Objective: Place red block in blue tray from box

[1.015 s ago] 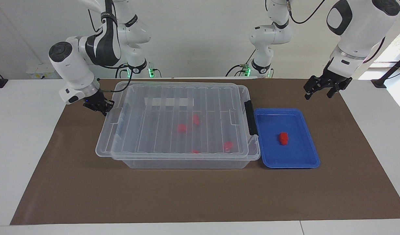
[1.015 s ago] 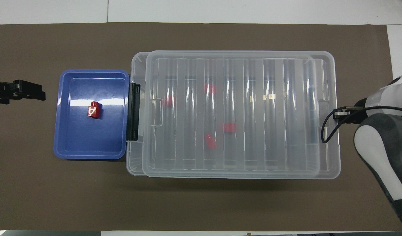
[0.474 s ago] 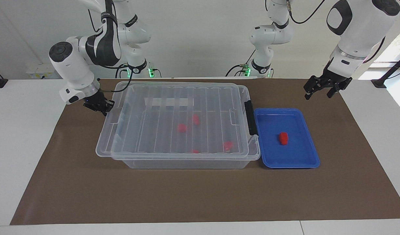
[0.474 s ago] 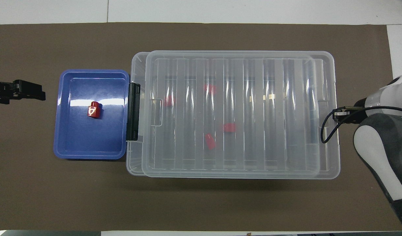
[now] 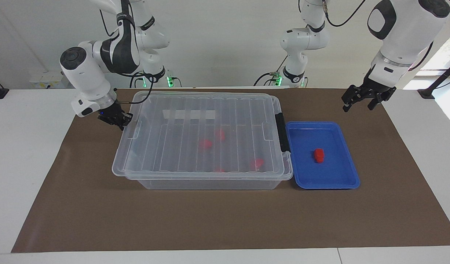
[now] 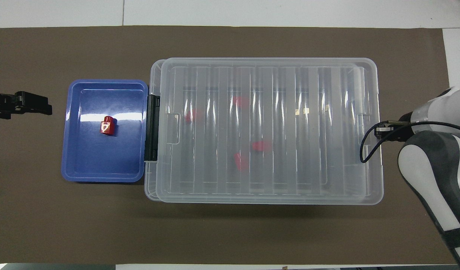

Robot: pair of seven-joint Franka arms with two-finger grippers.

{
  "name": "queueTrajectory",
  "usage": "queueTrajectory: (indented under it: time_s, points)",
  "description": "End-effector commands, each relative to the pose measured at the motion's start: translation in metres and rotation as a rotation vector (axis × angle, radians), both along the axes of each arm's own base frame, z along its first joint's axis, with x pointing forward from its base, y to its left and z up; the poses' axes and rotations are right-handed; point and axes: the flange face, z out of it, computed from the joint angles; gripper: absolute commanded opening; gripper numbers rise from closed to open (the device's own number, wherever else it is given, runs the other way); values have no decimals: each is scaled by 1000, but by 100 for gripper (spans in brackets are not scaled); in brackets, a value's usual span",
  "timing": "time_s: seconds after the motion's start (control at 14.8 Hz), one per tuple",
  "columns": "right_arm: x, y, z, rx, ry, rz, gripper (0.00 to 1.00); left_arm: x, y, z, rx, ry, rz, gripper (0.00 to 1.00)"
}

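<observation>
Block [image 5: 319, 155]: small bright-red plastic oblong, lain on the tray floor, near the middle; a pale patch is seen on its top in the overhead view.
Tray [image 5: 347, 180]: shallow blue plastic, glossy, rectangular with rounded corners and a raised rim; set touching the box at the latch end, toward the left arm's end of the table.
Box [image 5: 206, 183]: large clear plastic bin, rounded corners, set on the mat.
Lid [image 5: 195, 110]: transparent, ribbed in parallel strips; laid over the box, its edge at the right arm's end overhanging the bin.
Latch [image 5: 282, 132]: black plastic handle on the box end next to the tray.
Contents: several red pieces [image 5: 205, 143] seen blurred through the lid; access to them is blocked by the lid.
Mat [image 5: 225, 220]: matte brown sheet spread over the white table [image 5: 23, 154].
Right gripper [image 5: 119, 123]: fingers closed together at the lid's edge at the right arm's end; whether the rim is pinched cannot be told. A black cable [image 6: 368, 144] loops over that lid corner.
Left gripper [image 5: 360, 101]: jaws spread wide, nothing held, hung over the mat near the tray's corner; arm waits.
</observation>
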Motion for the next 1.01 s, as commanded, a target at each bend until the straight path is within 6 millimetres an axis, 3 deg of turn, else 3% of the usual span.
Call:
queueTrajectory:
  time_s: [0.0, 0.27, 0.61, 0.95]
  points:
    - [-2, 3, 2, 18, -23, -23, 0, -8, 2, 2, 7, 1, -4, 100]
    - [0, 3, 5, 17, -22, -12, 0, -8, 2, 2, 7, 1, -4, 100]
    - [7, -2, 31, 19, 1, -17, 0, -8, 2, 2, 7, 3, -4, 100]
    - [12, -7, 90, 10, 10, -14, 0, -8, 2, 2, 7, 1, -4, 100]
